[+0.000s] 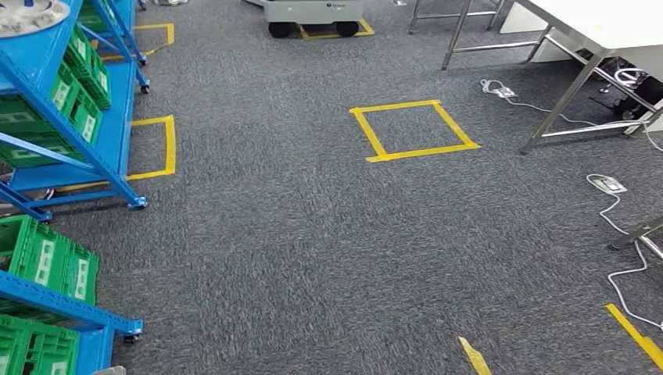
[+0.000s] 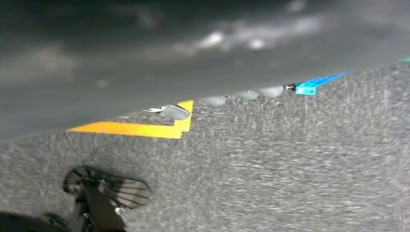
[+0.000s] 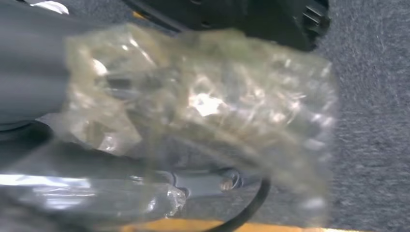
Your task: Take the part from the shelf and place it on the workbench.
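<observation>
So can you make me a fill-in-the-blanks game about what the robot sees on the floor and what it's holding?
1. The square of tape on the carpet is ____ in colour.
2. The crates on the blue shelf are ____.
3. The right robot hand, wrapped in clear ____, holds no part.
4. The white cables lie on the ____.

Missing words: yellow; green; plastic; carpet

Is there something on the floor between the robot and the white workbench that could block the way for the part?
Mostly no. The grey carpet toward the workbench is open, with only flat yellow tape. White cables lie near the bench legs on the right. The right hand holds no part.
</observation>
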You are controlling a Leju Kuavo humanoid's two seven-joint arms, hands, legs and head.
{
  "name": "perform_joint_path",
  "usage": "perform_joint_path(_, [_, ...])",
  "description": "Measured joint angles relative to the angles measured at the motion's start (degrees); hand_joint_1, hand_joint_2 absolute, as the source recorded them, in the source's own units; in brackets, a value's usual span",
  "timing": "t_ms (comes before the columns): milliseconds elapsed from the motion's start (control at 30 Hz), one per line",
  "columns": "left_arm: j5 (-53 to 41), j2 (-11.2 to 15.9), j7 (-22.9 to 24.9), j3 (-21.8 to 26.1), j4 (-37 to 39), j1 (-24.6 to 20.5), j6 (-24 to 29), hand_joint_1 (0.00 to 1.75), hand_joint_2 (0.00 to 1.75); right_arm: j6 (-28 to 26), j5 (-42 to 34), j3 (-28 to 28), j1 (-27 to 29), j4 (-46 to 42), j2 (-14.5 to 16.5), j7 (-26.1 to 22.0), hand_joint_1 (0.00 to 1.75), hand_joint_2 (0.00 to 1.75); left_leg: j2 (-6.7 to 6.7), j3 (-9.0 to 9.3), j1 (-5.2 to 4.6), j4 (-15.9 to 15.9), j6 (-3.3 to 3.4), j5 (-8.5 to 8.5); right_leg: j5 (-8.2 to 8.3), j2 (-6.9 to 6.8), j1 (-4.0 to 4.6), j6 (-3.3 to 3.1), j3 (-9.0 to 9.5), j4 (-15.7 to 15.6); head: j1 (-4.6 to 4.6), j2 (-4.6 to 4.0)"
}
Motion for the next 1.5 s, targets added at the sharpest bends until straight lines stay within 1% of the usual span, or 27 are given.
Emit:
perform_joint_path(33, [-0.04, 0.01, 0.28, 0.01, -0.29, 0.25, -0.41, 0.0, 0.0, 0.13, -0.09, 0.0, -0.24, 0.02, -0.01, 0.14, 0.0, 0.0, -0.57, -0.05, -0.12, -0.01, 0.54, 0.02, -0.08, -0.2, -0.19, 0.33, 0.33, -0.11, 0.26, 0.0])
perform_joint_path(100, [-0.21, -0.06, 0.96, 0.07, -1.1, 0.71, -1.47, 0.0, 0.0, 0.5, -0.32, -0.01, -0.63, 0.04, -0.07, 0.45, 0.0, 0.0, -1.46, -0.16, -0.23, -0.11, 1.38, 0.25, -1.45, 1.57, -0.57, 0.86, 0.0, 1.26, 0.31, 0.0])
perform_joint_path(167, [-0.81, -0.15, 1.43, 0.13, -1.97, 0.9, -2.6, 0.0, 0.0, 0.87, -0.57, -0.02, -0.64, 0.07, -0.18, 0.6, 0.0, 0.0, -2.5, -0.41, -0.4, -0.15, 1.99, 0.52, -5.18, 4.51, -0.66, 0.94, -3.13, 7.61, 0.38, 0.0])
perform_joint_path(233, [-1.67, -0.15, 1.64, 0.27, -2.44, 0.96, -3.44, 0.0, 0.0, 1.1, -0.86, -0.02, -0.39, 0.09, -0.29, 0.6, 0.0, 0.0, -3.87, -0.66, -0.81, -0.13, 2.31, 0.62, -8.39, 5.64, -0.56, 0.58, -7.53, 16.08, 0.4, 0.0])
perform_joint_path(267, [-1.97, -0.15, 1.67, 0.38, -2.53, 0.99, -3.68, 0.0, 0.0, 1.17, -0.96, -0.02, -0.29, 0.09, -0.34, 0.59, 0.0, 0.0, -4.62, -0.69, -1.01, -0.12, 2.38, 0.63, -8.49, 5.81, -0.46, 0.31, -8.95, 18.26, 0.39, 0.0])
perform_joint_path(300, [-2.14, -0.16, 1.68, 0.48, -2.59, 1.03, -3.81, 0.0, 0.0, 1.2, -1.04, -0.02, -0.22, 0.09, -0.36, 0.58, 0.0, 0.0, -5.38, -0.64, -1.15, -0.11, 2.42, 0.63, -7.29, 5.97, -0.33, -0.01, -9.26, 17.97, 0.38, 0.0])
perform_joint_path(333, [-2.22, -0.17, 1.68, 0.55, -2.64, 1.04, -3.86, 0.0, 0.0, 1.21, -1.08, -0.02, -0.2, 0.09, -0.4, 0.57, 0.0, 0.0, -6.15, -0.53, -1.23, -0.11, 2.44, 0.62, -5.06, 6.33, -0.17, -0.37, -8.4, 15.23, 0.37, 0.0])
perform_joint_path(400, [-2.3, -0.23, 1.68, 0.61, -2.77, 1.0, -3.9, 0.0, 0.0, 1.21, -1.1, -0.02, -0.18, 0.09, -0.6, 0.55, 0.0, 0.0, -7.64, -0.44, -1.32, -0.02, 2.39, 0.56, -0.44, 8.96, 0.0, -1.07, -5.21, 6.88, 0.36, 0.0])
perform_joint_path(467, [-2.39, -0.26, 1.68, 0.63, -2.88, 0.98, -3.96, 0.0, 0.0, 1.21, -1.11, -0.02, -0.13, 0.09, -0.88, 0.55, 0.0, 0.0, -9.03, -0.83, -1.22, 0.06, 1.99, 0.66, 1.14, 11.28, 0.04, -1.3, -3.12, 2.05, 0.35, 0.0])
perform_joint_path(533, [-2.49, -0.24, 1.68, 0.75, -2.96, 1.13, -3.99, 0.0, 0.0, 1.21, -1.13, -0.03, -0.12, 0.09, -1.03, 0.54, 0.0, 0.0, -10.34, -1.33, -0.93, -0.05, 1.25, 0.99, 1.09, 10.8, 0.17, -1.32, -2.62, 1.35, 0.32, 0.0])
perform_joint_path(567, [-2.53, -0.22, 1.68, 0.88, -2.99, 1.24, -3.99, 0.0, 0.0, 1.21, -1.14, -0.03, -0.18, 0.09, -1.06, 0.53, 0.0, 0.0, -10.01, -1.5, -0.86, 0.12, 0.97, 0.88, 1.29, 10.1, 0.17, -1.45, -2.43, 1.03, 0.3, 0.0])
perform_joint_path(633, [-2.57, -0.2, 1.68, 1.09, -3.03, 1.25, -4.0, 0.0, 0.0, 1.22, -1.15, -0.04, -0.18, 0.09, -1.07, 0.47, 0.0, 0.0, -7.2, -2.72, -1.04, 2.82, 0.57, -1.11, 1.64, 8.43, 0.1, -1.87, -2.04, 0.3, 0.12, 0.0])
perform_joint_path(700, [-2.57, -0.16, 1.68, 1.15, -3.04, 1.13, -4.02, 0.0, 0.0, 1.25, -1.15, -0.04, 0.04, 0.1, -1.07, 0.45, 0.0, 0.0, -4.13, -5.83, -1.12, 9.64, 0.25, -4.98, 1.59, 6.56, 0.2, -2.27, -1.9, 0.13, -0.02, 0.0])
perform_joint_path(767, [-2.57, -0.15, 1.68, 1.21, -3.05, 1.12, -4.04, 0.0, 0.0, 1.26, -1.15, -0.04, 0.14, 0.11, -1.07, 0.48, 0.0, 0.0, -3.4, -8.4, -1.06, 15.32, -0.09, -6.95, 1.45, 4.69, 0.31, -2.41, -1.92, 0.18, -0.02, 0.0])
perform_joint_path(800, [-2.57, -0.15, 1.68, 1.25, -3.05, 1.16, -4.04, 0.0, 0.0, 1.26, -1.15, -0.04, 0.09, 0.11, -1.07, 0.48, 0.0, 0.0, -3.24, -8.32, -1.05, 15.41, -0.18, -6.33, 1.39, 3.89, 0.33, -2.4, -1.89, 0.19, -0.03, 0.0])
perform_joint_path(867, [-2.57, -0.13, 1.68, 1.29, -3.09, 1.19, -4.04, 0.0, 0.0, 1.26, -1.15, -0.04, -0.06, 0.14, -1.07, 0.48, 0.0, 0.0, -2.33, -5.05, -1.08, 9.63, -0.12, -2.76, 1.21, 2.53, 0.35, -2.23, -1.65, 0.24, -0.03, 0.0])
perform_joint_path(933, [-2.57, -0.13, 1.68, 1.3, -3.17, 1.11, -4.04, 0.0, 0.0, 1.26, -1.15, -0.04, -0.09, 0.17, -1.07, 0.48, 0.0, 0.0, 0.21, -1.15, -1.4, 2.34, 0.39, -0.2, 0.84, 1.41, 0.63, -1.77, -1.4, 0.49, 0.01, 0.0])
perform_joint_path(1000, [-2.57, -0.14, 1.68, 1.31, -3.26, 1.08, -4.05, 0.0, 0.0, 1.26, -1.15, -0.04, -0.15, 0.18, -1.07, 0.48, 0.0, 0.0, 1.32, 0.02, -1.77, -0.37, 1.07, 0.19, 0.54, 0.38, 0.89, -1.29, -1.22, 0.7, 0.16, 0.0])
perform_joint_path(1067, [-2.57, -0.17, 1.68, 1.33, -3.33, 1.22, -4.06, 0.0, 0.0, 1.25, -1.15, -0.04, -0.38, 0.19, -1.07, 0.48, 0.0, 0.0, 0.15, -0.2, -1.78, -0.52, 1.77, 0.46, 0.3, -0.19, 0.75, -0.8, -1.17, 0.78, 0.22, 0.0])
perform_joint_path(1133, [-2.68, -0.23, 1.67, 1.35, -3.42, 1.24, -4.08, 0.0, 0.0, 1.25, -1.18, -0.03, -0.59, 0.25, -1.06, 0.44, 0.0, 0.0, -0.9, -0.26, -1.57, -0.76, 2.45, 0.81, -1.46, 2.01, 0.47, -0.18, -2.12, 2.95, 0.43, 0.0])
perform_joint_path(1200, [-3.1, -0.26, 1.6, 1.35, -3.48, 1.12, -4.18, 0.0, 0.0, 1.26, -1.24, -0.03, -0.44, 0.3, -1.06, 0.42, 0.0, 0.0, -2.07, -0.45, -1.44, -0.83, 2.85, 1.03, -5.17, 4.97, 0.26, 0.19, -5.2, 9.74, 0.71, 0.0])
perform_joint_path(1267, [-3.89, -0.26, 1.42, 1.39, -3.48, 1.06, -4.33, 0.0, 0.0, 1.26, -1.34, -0.05, -0.07, 0.32, -1.07, 0.43, 0.0, 0.0, -3.44, -0.63, -1.48, -0.81, 2.97, 1.13, -7.65, 5.75, 0.19, 0.27, -8.64, 16.71, 0.74, 0.0])
perform_joint_path(1300, [-4.36, -0.26, 1.31, 1.44, -3.48, 1.06, -4.41, 0.0, 0.0, 1.27, -1.4, -0.05, 0.05, 0.33, -1.07, 0.43, 0.0, 0.0, -4.13, -0.63, -1.49, -0.79, 2.97, 1.16, -7.27, 5.84, 0.16, 0.24, -9.21, 17.57, 0.76, 0.0])
perform_joint_path(1333, [-4.87, -0.26, 1.21, 1.5, -3.48, 1.06, -4.49, 0.0, 0.0, 1.27, -1.45, -0.06, 0.09, 0.33, -1.07, 0.43, 0.0, 0.0, -4.83, -0.56, -1.49, -0.78, 2.94, 1.18, -5.72, 5.97, 0.1, 0.19, -8.6, 15.95, 0.76, 0.0])
perform_joint_path(1367, [-5.28, -0.27, 1.12, 1.54, -3.48, 1.06, -4.55, 0.0, 0.0, 1.27, -1.5, -0.06, 0.09, 0.33, -1.07, 0.42, 0.0, 0.0, -5.52, -0.44, -1.47, -0.77, 2.86, 1.19, -3.4, 6.44, -0.02, 0.14, -6.96, 12.29, 0.78, 0.0])
perform_joint_path(1433, [-5.95, -0.27, 1.0, 1.6, -3.48, 0.96, -4.61, 0.0, 0.0, 1.27, -1.58, -0.06, 0.05, 0.34, -1.07, 0.37, 0.0, 0.0, -6.81, -0.4, -1.52, -0.66, 2.44, 1.2, -0.22, 8.73, -0.35, 0.09, -3.29, 4.36, 0.76, 0.0])
perform_joint_path(1500, [-6.61, -0.25, 0.85, 1.69, -3.48, 0.86, -4.68, 0.0, 0.0, 1.33, -1.65, -0.07, 0.11, 0.35, -1.07, 0.3, 0.0, 0.0, -7.91, -0.78, -1.51, -0.59, 1.72, 1.41, 0.14, 10.09, -0.42, 0.0, -1.71, 1.29, 0.71, 0.0])
